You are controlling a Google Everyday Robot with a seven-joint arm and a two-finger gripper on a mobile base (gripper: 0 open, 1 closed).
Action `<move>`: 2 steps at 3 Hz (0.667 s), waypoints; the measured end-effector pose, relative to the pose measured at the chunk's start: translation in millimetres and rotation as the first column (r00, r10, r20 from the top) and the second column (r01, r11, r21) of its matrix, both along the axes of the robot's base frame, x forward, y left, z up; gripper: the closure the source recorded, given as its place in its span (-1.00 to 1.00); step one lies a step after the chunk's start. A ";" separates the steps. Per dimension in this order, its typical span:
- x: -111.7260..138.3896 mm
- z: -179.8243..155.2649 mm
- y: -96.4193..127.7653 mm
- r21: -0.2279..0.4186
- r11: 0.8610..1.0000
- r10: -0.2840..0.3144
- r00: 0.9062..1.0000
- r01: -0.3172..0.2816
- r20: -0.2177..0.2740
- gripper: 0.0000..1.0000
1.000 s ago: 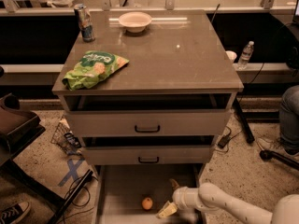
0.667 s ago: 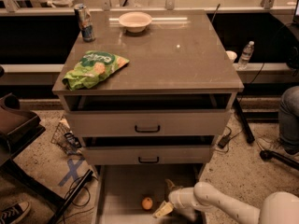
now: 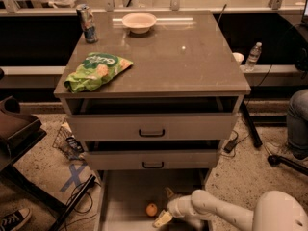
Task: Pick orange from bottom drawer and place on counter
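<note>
The orange point(image 3: 151, 209) lies on the pale floor of the pulled-out bottom drawer point(image 3: 123, 196), near its middle. My gripper point(image 3: 165, 206) is low inside the drawer, just right of the orange, on the end of the white arm coming in from the lower right. Its fingers are open: one pale fingertip point(image 3: 162, 219) sits in front of and right of the orange, the other point(image 3: 168, 192) behind it. The orange is not held. The counter point(image 3: 168, 57) is the glossy brown top of the cabinet, above the two upper drawers.
On the counter are a green snack bag point(image 3: 96, 70) at the front left, a can point(image 3: 87, 23) at the back left and a pale bowl point(image 3: 139, 21) at the back. The top drawer stands slightly open. A chair point(image 3: 19, 129) and cables are on the left, a water bottle point(image 3: 253, 57) on the right.
The arm has reached further left into the bottom drawer, bringing the gripper closer to the orange. The orange has not moved.
</note>
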State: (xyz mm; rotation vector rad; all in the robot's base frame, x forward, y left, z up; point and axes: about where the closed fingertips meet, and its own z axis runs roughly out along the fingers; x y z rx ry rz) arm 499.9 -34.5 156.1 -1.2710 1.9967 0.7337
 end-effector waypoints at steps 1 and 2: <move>-5.7 -17.6 15.5 -0.037 0.999 0.017 1.000 -0.017 -0.010 -1.00; -8.8 -24.7 23.9 -0.039 0.999 0.036 0.999 -0.037 -0.025 -1.00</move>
